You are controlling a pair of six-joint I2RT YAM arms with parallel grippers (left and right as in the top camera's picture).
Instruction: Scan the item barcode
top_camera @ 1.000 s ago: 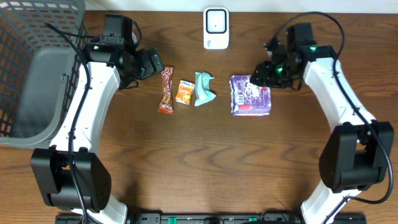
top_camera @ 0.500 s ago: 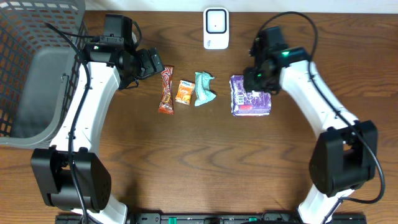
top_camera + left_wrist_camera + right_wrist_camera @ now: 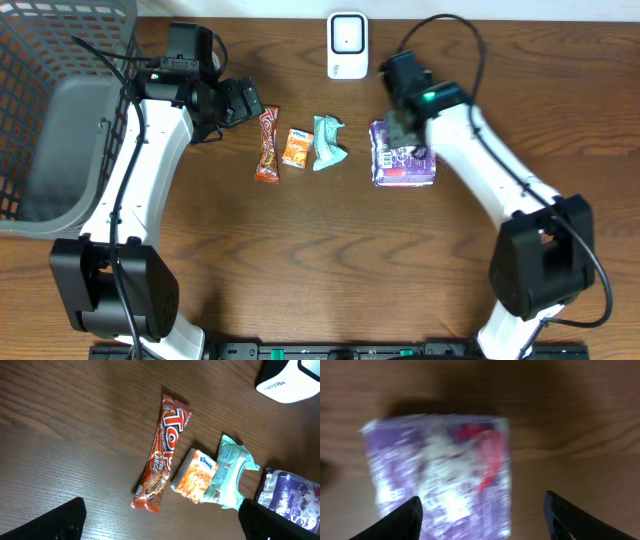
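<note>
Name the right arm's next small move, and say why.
Probably lower the right claw straight down, then close it. Its jaws stand open, above the purple plastic packet, which lies flat below it and is not yet gripped.

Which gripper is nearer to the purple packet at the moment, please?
The right. The right gripper is directly above the purple packet, jaws open; the left gripper is far across the table, beyond the red candy bar.

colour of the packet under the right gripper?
Purple packet with white print and a red patch; best in the right wrist view, though blurred.
</note>
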